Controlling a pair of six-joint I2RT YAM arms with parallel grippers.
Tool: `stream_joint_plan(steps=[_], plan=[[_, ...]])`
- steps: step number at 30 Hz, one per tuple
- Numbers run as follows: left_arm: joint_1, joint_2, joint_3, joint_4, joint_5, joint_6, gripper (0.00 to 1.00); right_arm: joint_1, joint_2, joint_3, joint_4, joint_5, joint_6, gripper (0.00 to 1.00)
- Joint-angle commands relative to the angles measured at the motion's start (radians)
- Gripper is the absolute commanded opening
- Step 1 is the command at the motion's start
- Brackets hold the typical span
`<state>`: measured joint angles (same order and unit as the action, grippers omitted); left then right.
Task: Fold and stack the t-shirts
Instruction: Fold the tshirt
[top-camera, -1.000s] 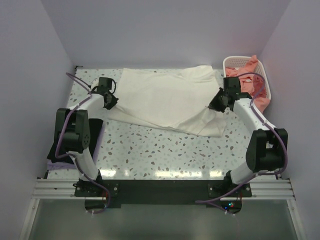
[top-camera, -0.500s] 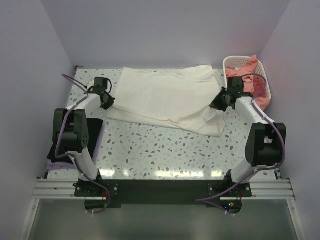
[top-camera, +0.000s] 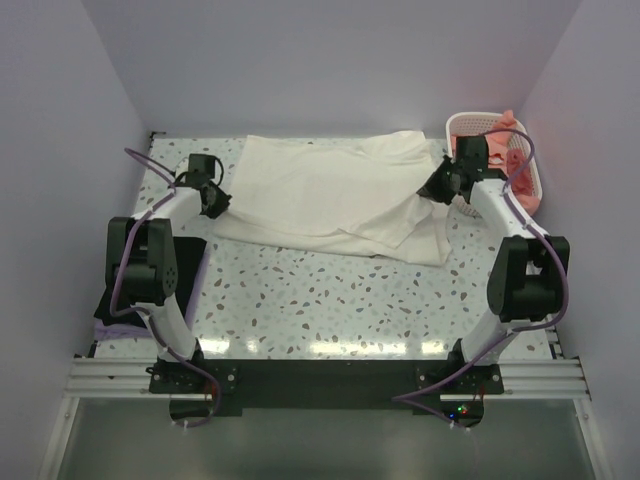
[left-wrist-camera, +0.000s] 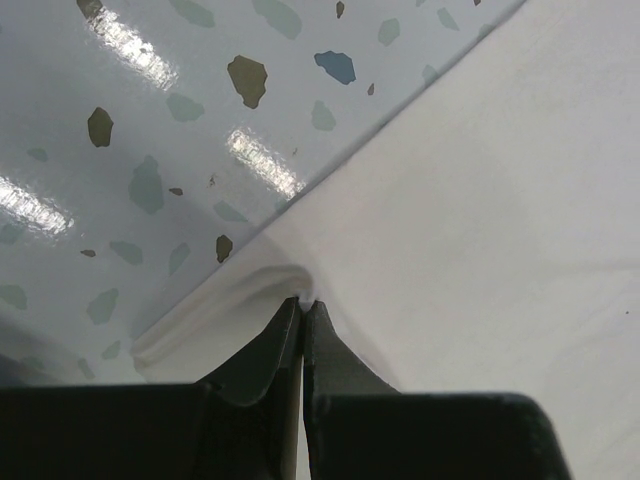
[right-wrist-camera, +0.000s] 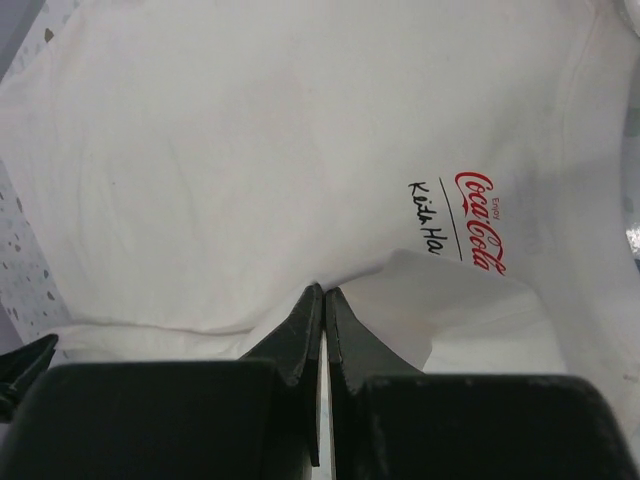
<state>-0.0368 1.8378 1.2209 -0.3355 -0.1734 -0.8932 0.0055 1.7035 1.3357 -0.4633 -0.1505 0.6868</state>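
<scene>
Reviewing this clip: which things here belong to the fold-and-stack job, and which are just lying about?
Part of the job:
cream t-shirt, spread out and pinched by the left gripper and the right gripper
salmon-pink t-shirt, not yet taken out

Just there:
white lattice basket holding the pink one
speckled table

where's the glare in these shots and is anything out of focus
Left wrist: white glare streaks on the glossy speckled table, cream-white cloth t-shirt evenly lit, jaws dark with little detail. Top external: a glare band along the table's near edge, the rest evenly lit. Right wrist: no glare, the red-and-black print legible, jaws in shadow.
</scene>
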Motion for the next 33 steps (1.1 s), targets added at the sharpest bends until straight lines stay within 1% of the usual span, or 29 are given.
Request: stream_joint_plan(steps=[1,13,21,28,33], plan=[[0.008,-0.011,0.045,0.036,0.018,0.023,0.0,-0.002,0.01,0.066,-0.008,-0.018,-0.016,0.0],[0.009,-0.018,0.045,0.03,0.022,0.025,0.0,-0.002,-0.007,0.077,-0.04,0.034,-0.046,0.0],[0.018,-0.04,0.025,0.035,0.022,0.025,0.0,-0.052,-0.028,0.023,-0.021,0.026,-0.049,0.0],[0.023,-0.028,0.028,0.041,0.032,0.027,0.0,-0.061,-0.018,0.008,-0.008,0.011,-0.05,0.0],[0.023,-0.002,0.058,0.039,0.037,0.027,0.0,-0.061,0.001,0.016,-0.003,0.006,-0.05,0.0]])
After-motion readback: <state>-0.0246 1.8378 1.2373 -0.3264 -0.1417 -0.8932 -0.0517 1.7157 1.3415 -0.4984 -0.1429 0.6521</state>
